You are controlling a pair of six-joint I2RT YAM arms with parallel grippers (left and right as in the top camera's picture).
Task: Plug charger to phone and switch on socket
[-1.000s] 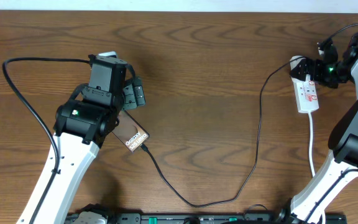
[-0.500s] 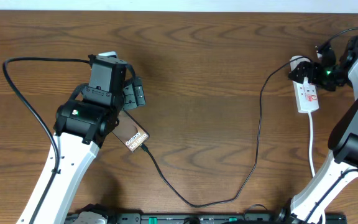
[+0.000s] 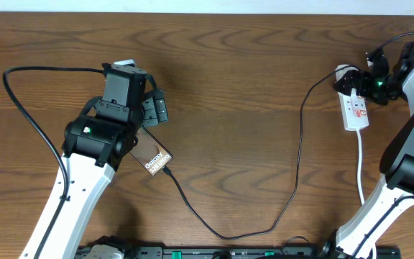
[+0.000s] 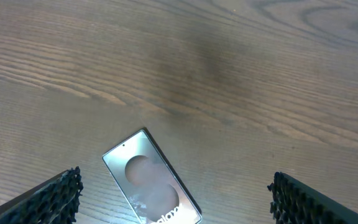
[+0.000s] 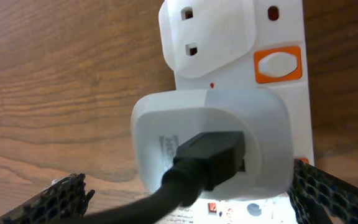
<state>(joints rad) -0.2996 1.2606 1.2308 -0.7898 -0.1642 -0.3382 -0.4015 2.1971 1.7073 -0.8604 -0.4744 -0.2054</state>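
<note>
Partly hidden: your left arm covers the top of the flat, brownish-screened smartphone (image 3: 157, 158), and the left wrist view cuts off its lower end.
Hard to tell: whether the long thin black charger cable (image 3: 297, 165) is seated; its tip meets the phone's lower end.
Left gripper (image 4: 176, 198): you hold it above the phone, fingers spread wide, gripping nothing.
Right gripper (image 5: 197, 194): you hover it wide open over the narrow white power strip (image 3: 356, 111), far right on the wooden table (image 3: 236, 72).
Writing: "Galaxy" reads on the screen; the embossing on the white plug (image 5: 166, 124) is illegible.
</note>
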